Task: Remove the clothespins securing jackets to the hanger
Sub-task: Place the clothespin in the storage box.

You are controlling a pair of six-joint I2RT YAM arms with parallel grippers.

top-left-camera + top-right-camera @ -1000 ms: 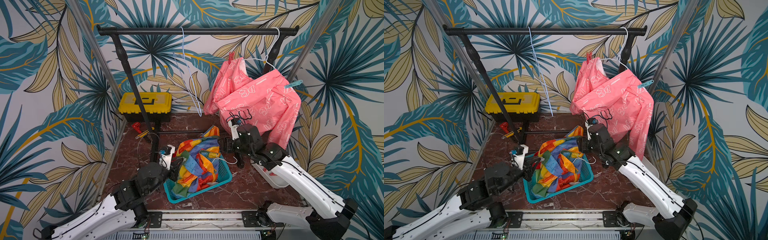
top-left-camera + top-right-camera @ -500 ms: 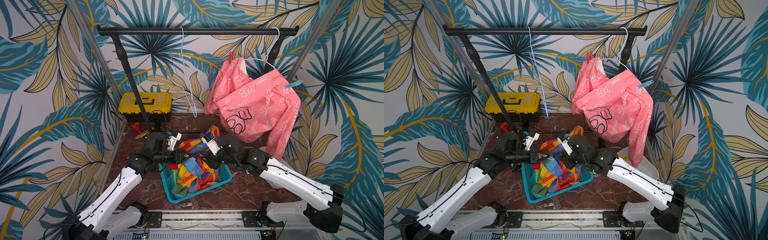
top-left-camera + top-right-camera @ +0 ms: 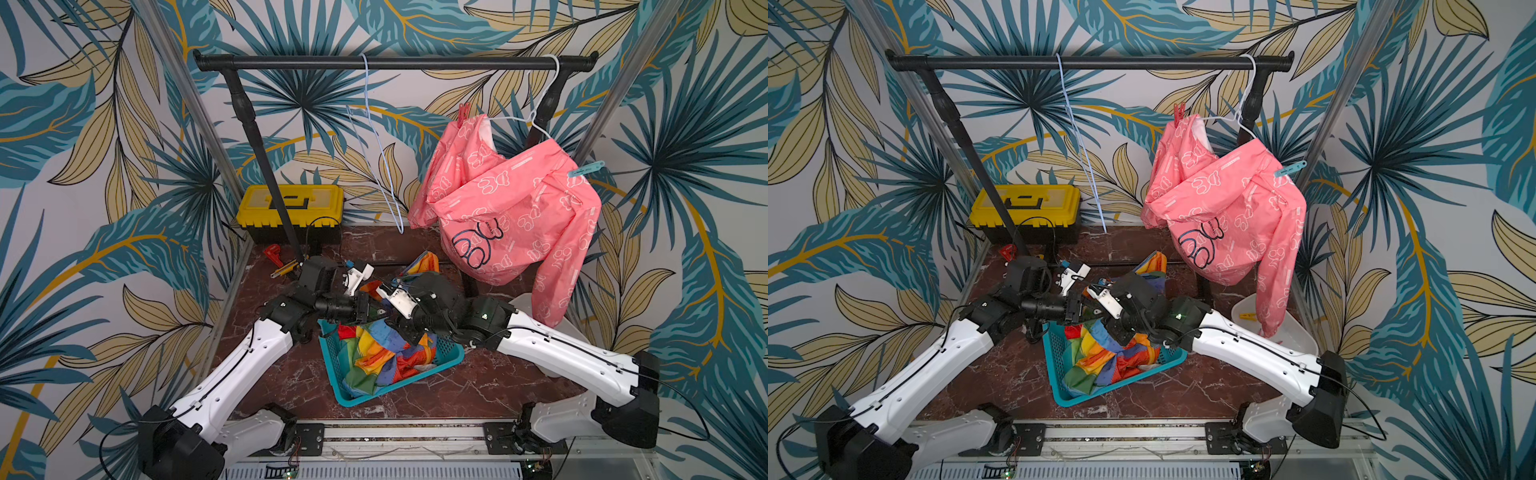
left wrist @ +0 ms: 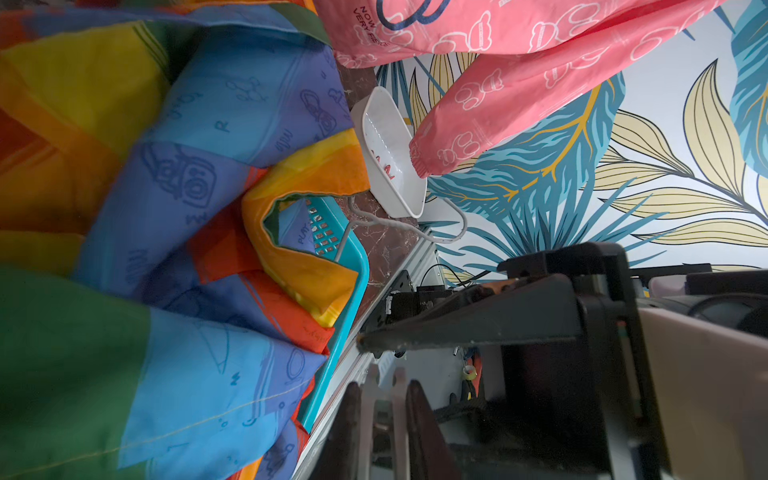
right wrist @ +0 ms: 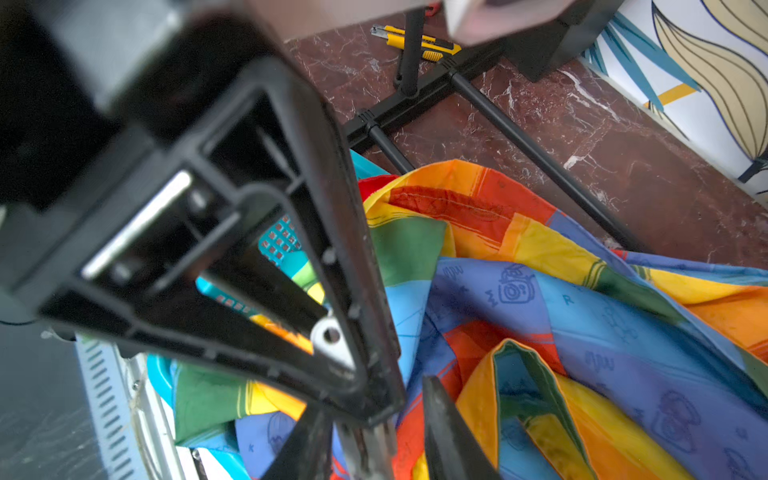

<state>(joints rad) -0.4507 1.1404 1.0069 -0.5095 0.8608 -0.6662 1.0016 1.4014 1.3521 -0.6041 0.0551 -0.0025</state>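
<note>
Leaf-patterned walls enclose a dark marble surface (image 3: 478,390) with a black clothes rail (image 3: 395,63) across the back. On the rail a pale blue hanger (image 3: 376,145) hangs bare. A white hanger (image 3: 540,120) carries the pink jacket (image 3: 511,208), which is still pegged at two points: a red-pink clothespin (image 3: 463,113) at the raised collar end and a light blue clothespin (image 3: 586,169) on the far shoulder. The rainbow jacket (image 3: 386,353) lies crumpled in a teal basket (image 3: 361,401) at the front, still on a hanger. A white tray (image 3: 1296,332) below the pink sleeve holds a yellow clothespin (image 3: 1246,316), and the left wrist view shows red ones in it too. Both arms meet low over the back edge of the basket. The left gripper (image 4: 384,390) has its jaws drawn narrow on what appears to be a pale clothespin (image 4: 397,399). The right gripper (image 5: 372,432) has its jaws partly apart on either side of that same spot, with a gap showing on one side, so I judge nothing clamped there yet. Assessment: the work is well past the middle. One hanger is bare, one jacket is binned and several pegs are collected. Outstanding are the peg in hand, which looks due for a pass between the arms, and the two pegs on the pink jacket.
</note>
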